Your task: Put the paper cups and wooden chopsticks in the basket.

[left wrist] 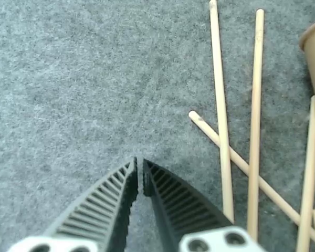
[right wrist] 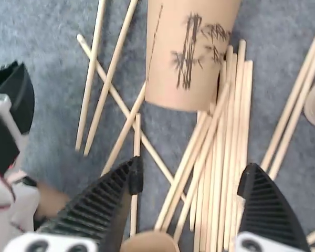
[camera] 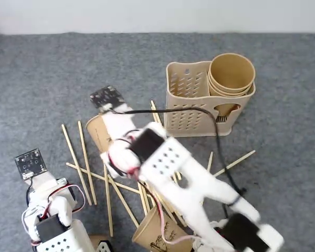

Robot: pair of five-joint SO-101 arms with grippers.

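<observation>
The right gripper (right wrist: 193, 176) is hanging wide open over a bundle of chopsticks (right wrist: 220, 157), one jaw on either side of it and nothing in its grasp. The tips are not touching the table (camera: 42, 63). Just past the bundle a printed cup (right wrist: 191, 52) is lying on its side. Over the table, a second printed cup (camera: 157, 233) is sitting at 6 o'clock, with the right arm (camera: 199, 194) stretching above it from 5 o'clock toward the middle. The first cup (camera: 97, 131) is lying at 9 o'clock of the middle, partly under the arm's wrist, and more chopsticks are fanning out between 7 and 9 o'clock. The basket (camera: 191, 113) is standing at 1 o'clock. A stack of cups (camera: 231, 73) is filling its 3 o'clock compartment, and its 9 o'clock compartment is looking empty.

The left gripper (left wrist: 140, 165) is hovering at 7 o'clock, pinched to a hairline slit on nothing, over bare table with chopsticks just beside it.

The step in hand is likely taking up the bundle. To do it well, the right gripper should be:
- sinking until both tips are flanking the sticks low down;
- closing near the bundle's middle, so that the load is hanging level rather than drooping;
- squeezing slowly, since round sticks are prone to rolling and squirting out.

Any crossing stick caught at an angle is a risk, and a smaller, parallel handful is safer. The lift should be clearing the printed cup, and the bundle should be tipping upright before going down into the 9 o'clock compartment.
</observation>
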